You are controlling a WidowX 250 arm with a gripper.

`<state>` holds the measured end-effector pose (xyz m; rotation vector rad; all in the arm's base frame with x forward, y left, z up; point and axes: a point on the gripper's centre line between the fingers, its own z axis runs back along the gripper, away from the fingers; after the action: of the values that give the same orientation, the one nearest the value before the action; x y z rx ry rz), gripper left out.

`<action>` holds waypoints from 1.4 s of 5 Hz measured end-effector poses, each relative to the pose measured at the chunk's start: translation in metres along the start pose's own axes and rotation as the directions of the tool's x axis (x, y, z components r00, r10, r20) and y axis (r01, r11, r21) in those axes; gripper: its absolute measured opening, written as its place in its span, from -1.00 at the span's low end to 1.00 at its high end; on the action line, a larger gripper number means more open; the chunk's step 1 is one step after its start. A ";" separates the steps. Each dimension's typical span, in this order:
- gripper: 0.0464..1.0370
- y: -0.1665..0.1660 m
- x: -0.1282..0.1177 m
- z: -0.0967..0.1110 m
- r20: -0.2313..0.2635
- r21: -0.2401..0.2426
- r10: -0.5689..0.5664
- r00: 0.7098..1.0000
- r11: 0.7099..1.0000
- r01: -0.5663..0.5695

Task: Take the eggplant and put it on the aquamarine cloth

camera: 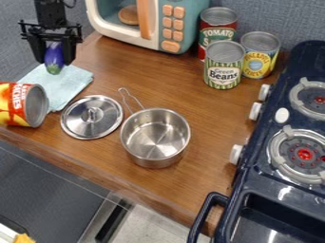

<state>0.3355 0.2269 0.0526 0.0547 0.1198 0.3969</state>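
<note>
At the upper left, the black gripper (54, 53) points down with its fingers closed around the purple eggplant (53, 56). The eggplant hangs upright, its green end lowest. That green end overlaps the upper part of the aquamarine cloth (66, 86); whether it touches the fabric I cannot tell. The cloth lies on the wooden counter's left side, and its lower left part is hidden behind a tipped can.
The can (14, 105) lies on its side at the left edge. A metal lid (92, 116) and a steel pot (155, 135) are right of the cloth. Behind stand a toy microwave (181, 23) and upright cans (223, 66). A dark stove (285, 142) occupies the right.
</note>
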 end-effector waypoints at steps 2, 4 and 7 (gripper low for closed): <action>0.93 -0.005 -0.019 0.001 0.003 0.073 -0.022 1.000 0.997 0.022; 0.92 -0.006 -0.025 -0.004 -0.022 0.083 -0.047 0.999 0.995 0.048; 0.92 -0.027 -0.062 0.018 0.055 0.115 -0.170 0.984 0.980 0.163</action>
<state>0.2915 0.1778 0.0750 0.1648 0.0820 0.2207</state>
